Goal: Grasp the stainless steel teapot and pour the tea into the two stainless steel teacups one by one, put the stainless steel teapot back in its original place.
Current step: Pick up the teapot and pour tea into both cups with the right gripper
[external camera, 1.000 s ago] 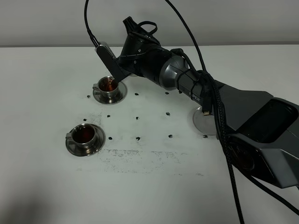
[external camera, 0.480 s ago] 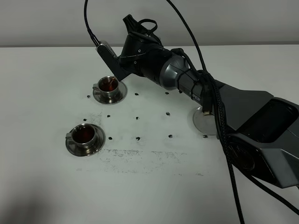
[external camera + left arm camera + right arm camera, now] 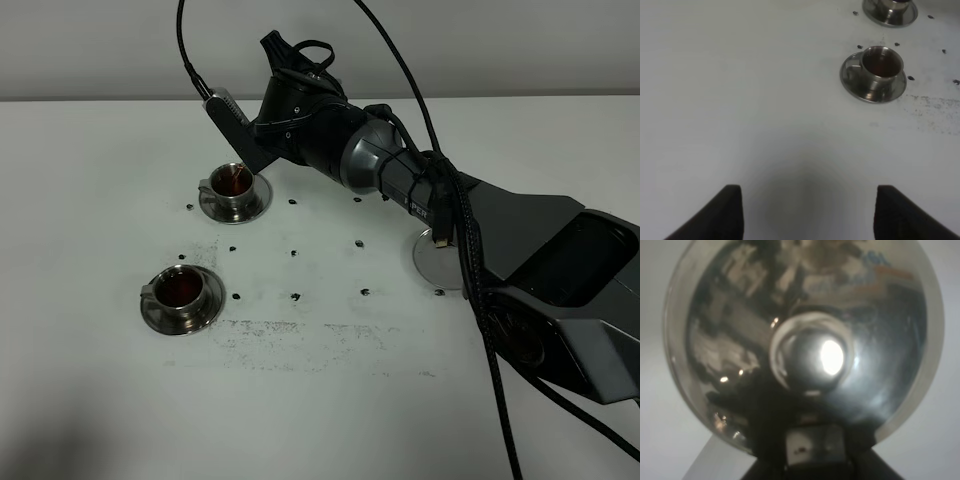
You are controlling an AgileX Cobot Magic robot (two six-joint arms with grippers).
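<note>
Barely shifted: my right gripper [image 3: 815, 442] has crept slightly upward. My left gripper [image 3: 807, 215] hangs released. Near teacup [image 3: 180, 290] and far teacup [image 3: 235, 185] both hold dark tea. Clenched in my right, the teapot [image 3: 805, 340] hovers by the far teacup; the disc [image 3: 432, 262] lies further right

The far cup [image 3: 235, 188] is overhung by the right arm [image 3: 400, 180] and the teapot [image 3: 730, 315] held by it, so the way down is blocked there. The right side is crossed by that arm and its cables [image 3: 482, 300], and the disc [image 3: 432, 262] is half covered. The near cup [image 3: 182, 292] is open from above. Bare table [image 3: 90, 400] is left on the left and near sides, and between the cups.
</note>
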